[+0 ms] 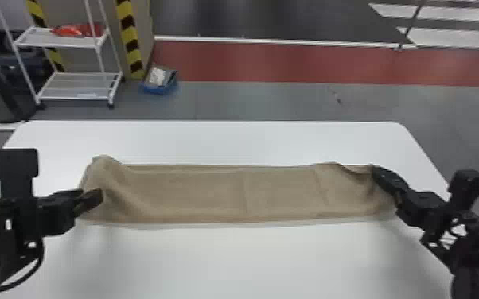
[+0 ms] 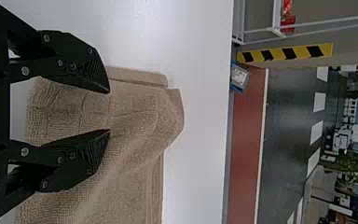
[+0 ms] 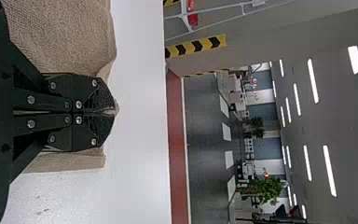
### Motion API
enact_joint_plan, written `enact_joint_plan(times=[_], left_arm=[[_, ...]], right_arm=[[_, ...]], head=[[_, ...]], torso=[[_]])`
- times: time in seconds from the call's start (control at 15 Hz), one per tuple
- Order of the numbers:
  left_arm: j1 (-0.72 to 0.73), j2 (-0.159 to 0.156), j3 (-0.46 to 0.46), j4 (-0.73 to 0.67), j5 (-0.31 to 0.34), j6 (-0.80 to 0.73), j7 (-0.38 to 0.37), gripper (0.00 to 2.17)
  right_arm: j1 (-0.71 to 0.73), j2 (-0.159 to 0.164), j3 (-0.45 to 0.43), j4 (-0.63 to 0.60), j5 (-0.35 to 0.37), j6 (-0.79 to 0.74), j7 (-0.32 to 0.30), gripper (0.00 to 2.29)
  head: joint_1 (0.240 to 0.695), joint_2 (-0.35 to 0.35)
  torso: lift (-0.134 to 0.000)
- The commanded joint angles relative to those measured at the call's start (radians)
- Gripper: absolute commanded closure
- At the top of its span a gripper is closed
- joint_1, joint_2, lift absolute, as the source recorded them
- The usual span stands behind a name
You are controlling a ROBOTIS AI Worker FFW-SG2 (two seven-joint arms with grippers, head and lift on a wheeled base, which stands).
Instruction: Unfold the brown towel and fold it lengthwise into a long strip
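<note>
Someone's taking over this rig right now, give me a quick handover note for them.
Left gripper: open at the towel's left end, holding nothing.
Right gripper: shut on the towel's far right corner.
Towel: lying left to right across the white table.
Done: it's in a long strip shape.
Left: probably let go on the right and smooth both rumpled ends.

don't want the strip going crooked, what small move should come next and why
Probably shut the left claw on the towel's left end: its fingers stand open over rumpled cloth there, while the right claw pinches the right end, so holding both might let the strip be straightened.
</note>
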Motion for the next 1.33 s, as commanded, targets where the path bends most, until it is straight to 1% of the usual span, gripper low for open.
enact_joint_plan(times=[0.0,0.07,0.2,0.27,0.33,0.47,0.53,0.6,0.67,0.73,0.8,0.87,0.93,1.0,1.13,1.27], left_arm=[[-0.016,0.000,-0.014,0.018,-0.018,0.005,0.002,0.98],[-0.016,0.000,-0.014,0.019,-0.018,0.008,0.005,1.18],[-0.016,0.011,-0.014,0.018,-0.017,0.032,0.000,1.18],[-0.016,0.011,-0.010,0.018,-0.017,0.032,-0.001,1.23],[-0.016,0.013,-0.009,0.018,-0.017,0.032,-0.001,1.35],[-0.016,0.014,-0.007,0.014,-0.017,0.041,-0.003,1.39],[-0.016,0.014,-0.004,0.013,-0.017,0.041,-0.004,1.54],[-0.014,0.014,0.000,0.007,-0.011,0.041,-0.008,1.54],[-0.013,0.014,0.002,0.001,-0.009,0.044,-0.017,1.60],[-0.010,0.014,0.002,-0.005,-0.009,0.038,-0.008,1.58],[-0.010,0.011,-0.003,-0.004,-0.009,0.014,0.012,1.14],[-0.013,0.014,-0.006,0.005,-0.012,0.005,0.002,0.65],[-0.019,0.016,-0.012,0.018,-0.018,0.005,0.000,0.56],[-0.027,0.016,-0.023,0.034,-0.027,0.005,0.002,0.56],[-0.036,0.016,-0.046,0.057,-0.083,0.005,0.012,0.56],[-0.036,0.016,-0.047,0.065,-0.089,-0.011,0.015,0.56]], right_arm=[[0.001,-0.001,-0.003,0.002,-0.001,-0.004,0.000,1.42],[0.001,-0.001,-0.005,0.002,-0.001,-0.004,0.000,1.42],[0.000,-0.001,-0.005,0.002,-0.001,-0.004,-0.002,1.42],[-0.005,-0.001,-0.003,0.006,-0.001,-0.004,-0.002,1.42],[-0.005,0.001,-0.002,0.006,-0.001,-0.004,-0.002,1.42],[-0.008,0.001,0.000,0.008,-0.001,-0.004,-0.002,1.42],[-0.009,0.001,0.000,0.009,-0.001,-0.004,-0.002,1.42],[-0.009,0.001,0.001,0.009,-0.001,-0.004,-0.002,1.42],[-0.009,0.001,0.000,0.009,-0.001,-0.001,-0.002,1.42],[-0.009,0.001,0.000,0.009,-0.001,-0.004,-0.002,1.42],[-0.009,0.001,0.000,0.008,-0.001,-0.001,-0.002,1.42],[-0.008,0.001,-0.003,0.008,-0.002,-0.001,0.000,1.42],[-0.005,0.001,-0.003,0.008,-0.002,-0.004,-0.002,1.42],[-0.002,0.001,-0.003,0.008,-0.004,-0.007,0.000,1.42],[0.001,0.001,-0.005,0.006,-0.007,-0.010,0.002,1.42],[0.004,-0.001,-0.008,0.006,-0.010,-0.010,0.003,1.42]], head=[[0.695,-0.076],[0.695,-0.078],[0.695,-0.079],[0.695,-0.078],[0.695,-0.078],[0.695,-0.076],[0.695,-0.074],[0.695,-0.072],[0.695,-0.071],[0.695,-0.071],[0.695,-0.072],[0.695,-0.071],[0.695,-0.070],[0.695,-0.071],[0.695,-0.073],[0.695,-0.069]], torso=[[-0.123],[-0.123],[-0.123],[-0.123],[-0.123],[-0.123],[-0.123],[-0.123],[-0.123],[-0.123],[-0.123],[-0.123],[-0.123],[-0.123],[-0.123],[-0.123]])
